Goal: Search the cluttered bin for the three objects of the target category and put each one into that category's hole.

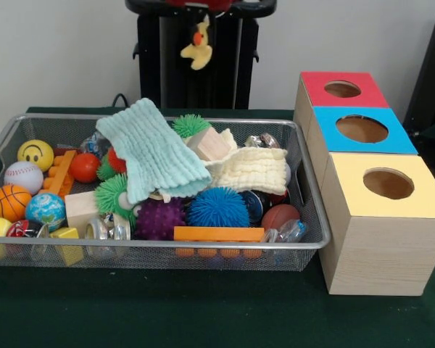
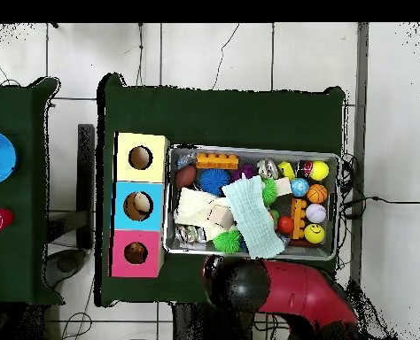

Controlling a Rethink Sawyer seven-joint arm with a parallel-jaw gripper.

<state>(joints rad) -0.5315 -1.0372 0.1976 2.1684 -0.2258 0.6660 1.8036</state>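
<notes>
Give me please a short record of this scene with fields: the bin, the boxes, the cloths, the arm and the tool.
bin: wire mesh bin on green table, full of toys
boxes: three wooden boxes beside the bin, each with one round hole; red top, blue top, yellow top
cloths: mint cloth and cream cloth lie over the toys
balls: basketball, baseball, smiley ball at one end
arm: arm at the bin's edge
tool: gripper holding a small yellow plush duck

I can read no text or numbers; only a smiley face on the yellow rubber ball (image 1: pixel 35 154).
</notes>
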